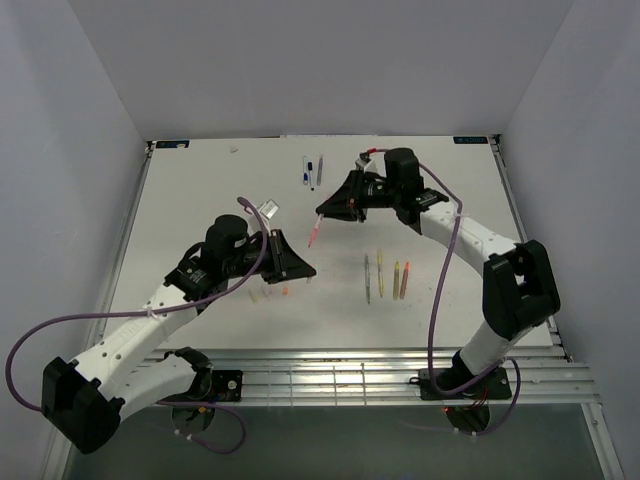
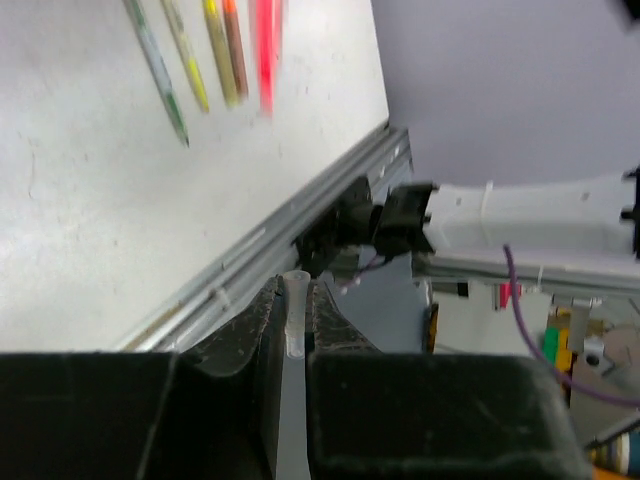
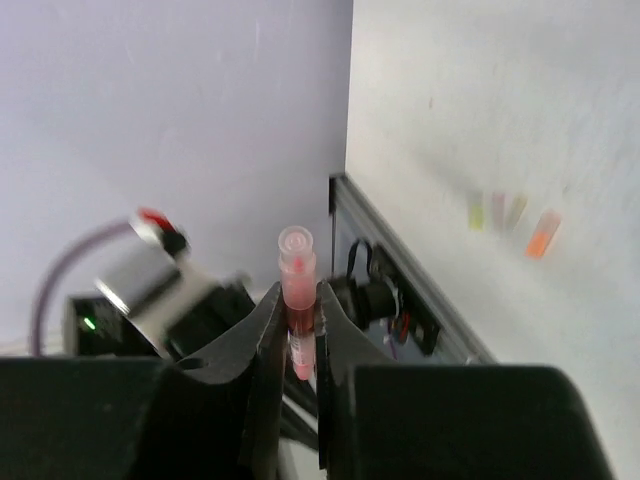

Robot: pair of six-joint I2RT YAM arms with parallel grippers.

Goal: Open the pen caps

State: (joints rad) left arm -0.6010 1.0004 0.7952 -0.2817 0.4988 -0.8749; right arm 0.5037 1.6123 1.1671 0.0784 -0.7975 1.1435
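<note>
Left gripper (image 2: 296, 288) is closed tight on a short translucent plastic cap (image 2: 294, 318). The cap stands between the pads with its flared rim poking past the tips, long axis in line with the fingers.

Right gripper (image 3: 300, 296) is clamped narrow on a slim pink plastic pen (image 3: 296, 262), with the pen's clear round end sticking out above the jaws. In the top view the pen slants from the right gripper down toward the left one. Its lower end is nearest the left fingertips, with a visible gap between them. I read the cap as already off this pen, though the tip is too small to confirm it's bare.

Other caps: a small cluster of loose short plastic caps (image 1: 268, 293), pale ones plus an orange, lies on the white table (image 1: 200, 190). It sits just on the near side of the left fingertips, well apart from the right gripper.

A row of four thin pens (image 1: 385, 277) (grey-green, yellow, yellow-green, orange) lies to the right of the cluster. Their axes run near-to-far, and they're closer to the right arm.

Likely next: left drops its cap into the cluster — a short move down and toward the bases, and the left arm is clearly the nearer one. Right should take the pink pen over to the blue and grey pens at the far end of the table and lay it beside them.
</note>
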